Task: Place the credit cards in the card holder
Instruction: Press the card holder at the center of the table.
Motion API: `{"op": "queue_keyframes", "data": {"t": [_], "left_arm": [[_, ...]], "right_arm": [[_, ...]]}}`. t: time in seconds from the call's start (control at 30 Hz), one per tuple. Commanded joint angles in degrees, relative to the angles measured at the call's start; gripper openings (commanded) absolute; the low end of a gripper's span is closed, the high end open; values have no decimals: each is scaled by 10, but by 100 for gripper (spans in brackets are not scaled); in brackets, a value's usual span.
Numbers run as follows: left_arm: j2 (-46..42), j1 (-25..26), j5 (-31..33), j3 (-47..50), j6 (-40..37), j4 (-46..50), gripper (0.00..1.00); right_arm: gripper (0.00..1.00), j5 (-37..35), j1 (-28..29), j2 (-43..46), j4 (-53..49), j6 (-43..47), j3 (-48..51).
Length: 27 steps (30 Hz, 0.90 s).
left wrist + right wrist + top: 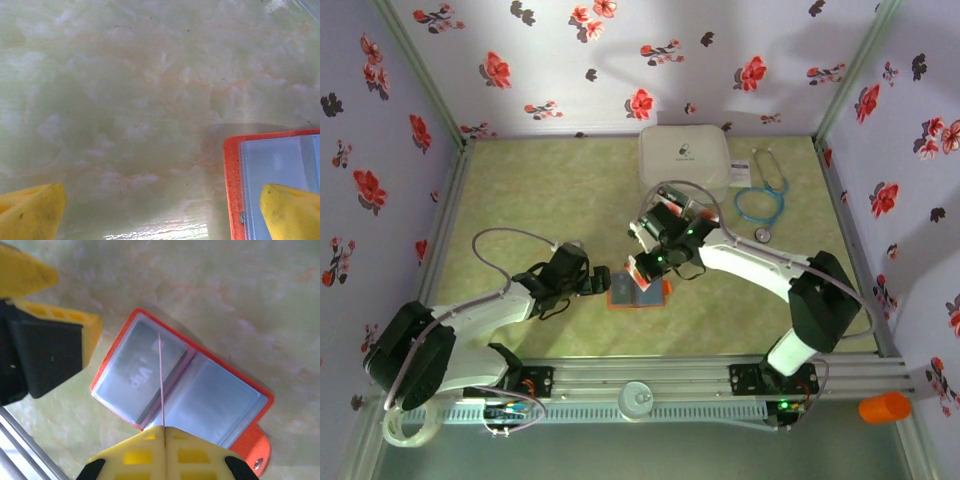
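The card holder (638, 293) lies open on the table, orange outside and grey-blue inside (220, 395). Its left pocket holds one card marked VIP (132, 375). My right gripper (164, 430) is shut on a credit card (161, 385), seen edge-on, standing over the holder's middle fold; from above, that card (638, 268) hangs over the holder's back edge. My left gripper (160, 215) is open at the holder's left edge (232, 175), one yellow finger (292, 210) over the sleeve, the other on bare table. More credit cards (667, 203) lie in front of the white case, partly hidden by my right arm.
A big white rounded case (685, 155) stands at the back, with a blue stethoscope (760, 200) to its right. An orange cylinder (885, 407) lies outside the frame at the front right. Flowered walls close the table on three sides.
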<state>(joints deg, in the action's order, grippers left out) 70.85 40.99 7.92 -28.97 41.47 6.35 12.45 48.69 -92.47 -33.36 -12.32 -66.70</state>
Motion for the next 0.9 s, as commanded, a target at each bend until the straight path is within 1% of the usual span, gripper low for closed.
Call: {"op": "queue_keyframes", "data": {"t": [0.0, 0.5, 0.87], "left_arm": [[-11, 3, 12, 7, -2, 8, 100], [-12, 3, 12, 9, -4, 9, 100], [-10, 4, 8, 8, -9, 12, 100]], "right_arm": [[0, -28, 11, -19, -32, 36, -24], [0, -27, 16, -68, -24, 41, -38], [0, -24, 17, -101, -49, 44, -54]]}}
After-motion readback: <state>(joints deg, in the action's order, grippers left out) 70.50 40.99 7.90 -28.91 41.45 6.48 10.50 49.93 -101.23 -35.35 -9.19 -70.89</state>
